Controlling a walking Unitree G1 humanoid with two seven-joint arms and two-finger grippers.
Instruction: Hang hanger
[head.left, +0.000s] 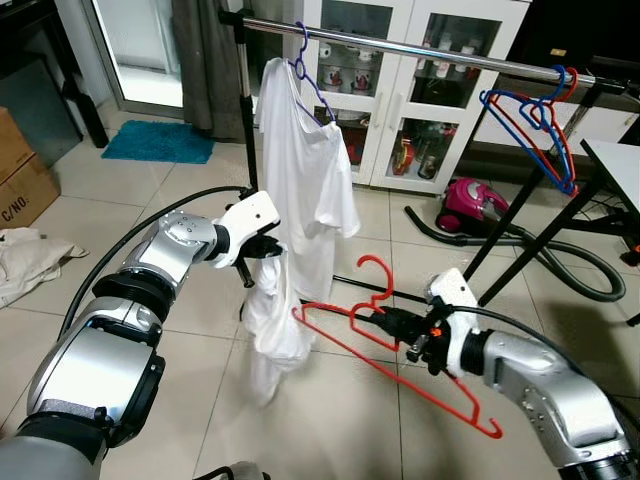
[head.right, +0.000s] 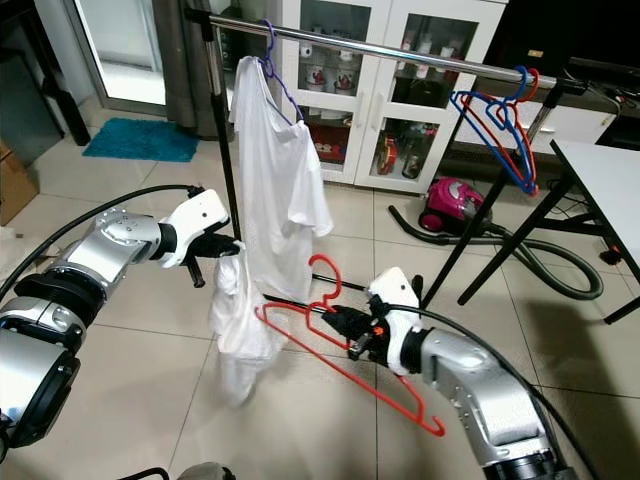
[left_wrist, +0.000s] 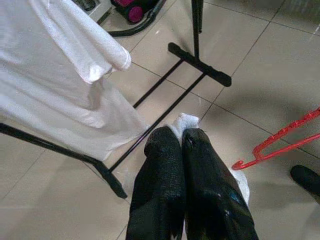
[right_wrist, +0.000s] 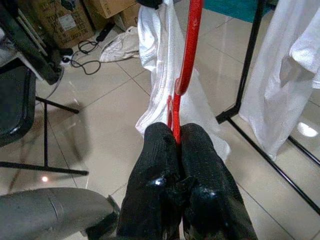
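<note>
pinching the red hanger (head.left: 400, 355) tight, the right gripper (head.left: 400, 327) holds it low, hook up, long bar slanting floorward; the left gripper (head.left: 262, 250) clamps a white cloth (head.left: 272, 320).

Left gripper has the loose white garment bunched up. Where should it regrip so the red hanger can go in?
Probably at the neckline. The loose white cloth garment hangs as a crumpled bunch from the left gripper, its collar not discernible. The red plastic hanger, in the right gripper, sits to its right, so come from the left, leaving that side open.
</note>
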